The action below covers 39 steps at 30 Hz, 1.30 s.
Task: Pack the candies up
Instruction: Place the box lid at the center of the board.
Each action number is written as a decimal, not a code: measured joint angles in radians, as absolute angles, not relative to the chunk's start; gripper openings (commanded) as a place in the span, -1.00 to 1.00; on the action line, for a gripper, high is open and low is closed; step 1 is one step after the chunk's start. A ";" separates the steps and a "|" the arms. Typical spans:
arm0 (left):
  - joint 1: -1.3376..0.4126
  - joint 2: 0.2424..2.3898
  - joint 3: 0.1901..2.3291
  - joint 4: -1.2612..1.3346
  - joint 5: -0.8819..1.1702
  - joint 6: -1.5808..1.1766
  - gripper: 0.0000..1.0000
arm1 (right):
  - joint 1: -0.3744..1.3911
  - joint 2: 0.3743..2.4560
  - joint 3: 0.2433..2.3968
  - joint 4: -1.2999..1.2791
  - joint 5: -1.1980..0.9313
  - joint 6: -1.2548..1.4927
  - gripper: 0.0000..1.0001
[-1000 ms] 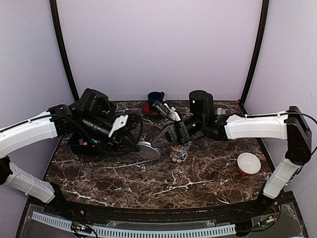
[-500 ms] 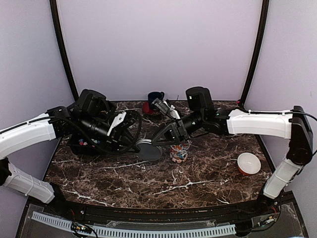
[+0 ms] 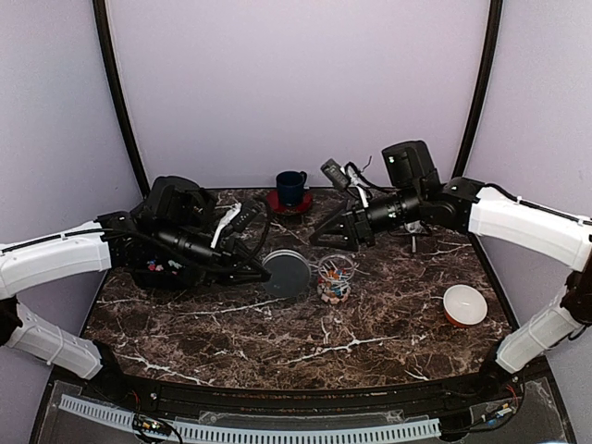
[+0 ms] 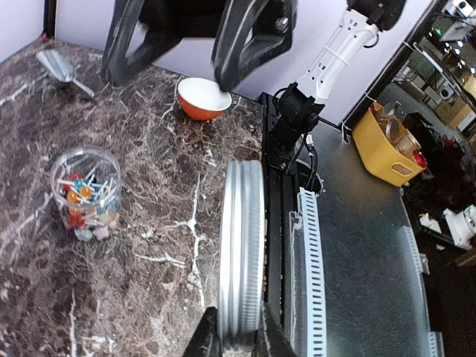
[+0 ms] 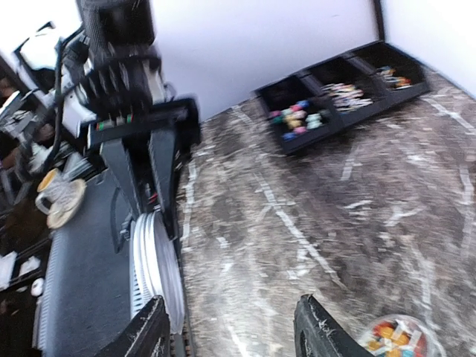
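A clear jar (image 3: pixel 335 277) stands mid-table, part filled with candies (image 4: pixel 83 204) in many colours and some pale sticks. More candies (image 5: pixel 297 117) lie in a black compartment tray (image 3: pixel 153 270) at the left. My left gripper (image 3: pixel 263 270) is shut on the edge of a silver lid (image 3: pixel 285 274), held upright just left of the jar; the left wrist view shows the lid (image 4: pixel 242 253) pinched between the fingertips. My right gripper (image 3: pixel 328 240) hangs open and empty above and behind the jar, and its wrist view shows the lid (image 5: pixel 156 268) and jar rim (image 5: pixel 401 338).
A blue mug (image 3: pixel 291 185) on a red saucer stands at the back. An orange bowl (image 3: pixel 464 305) with a white inside sits front right. A metal scoop (image 4: pixel 59 67) lies behind the jar. The table's front edge has a slotted white cable duct (image 3: pixel 250 430).
My right gripper has opened and drawn back up and to the right, away from the lid and jar. My left gripper still holds the lid, now a little closer to the jar.
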<state>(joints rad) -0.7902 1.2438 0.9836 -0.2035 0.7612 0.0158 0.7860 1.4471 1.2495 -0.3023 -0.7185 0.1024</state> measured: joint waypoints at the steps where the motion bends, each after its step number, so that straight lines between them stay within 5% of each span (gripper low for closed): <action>1: -0.790 1.252 0.972 -0.191 0.759 -0.013 -0.84 | 0.775 1.431 1.248 -0.313 -0.690 0.097 0.14; 19: -0.811 1.629 0.958 -0.017 0.746 -0.362 -0.91 | 0.607 1.247 1.151 -0.390 -0.258 0.114 0.15; 39: -0.982 2.146 1.616 -0.153 0.666 -0.377 -0.84 | 0.557 1.100 1.122 -0.455 -0.051 0.115 0.15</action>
<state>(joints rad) -0.9825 2.1464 1.6157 -0.1532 0.6659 -0.3771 0.5568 1.1000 1.1225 -0.4545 -0.0513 0.1150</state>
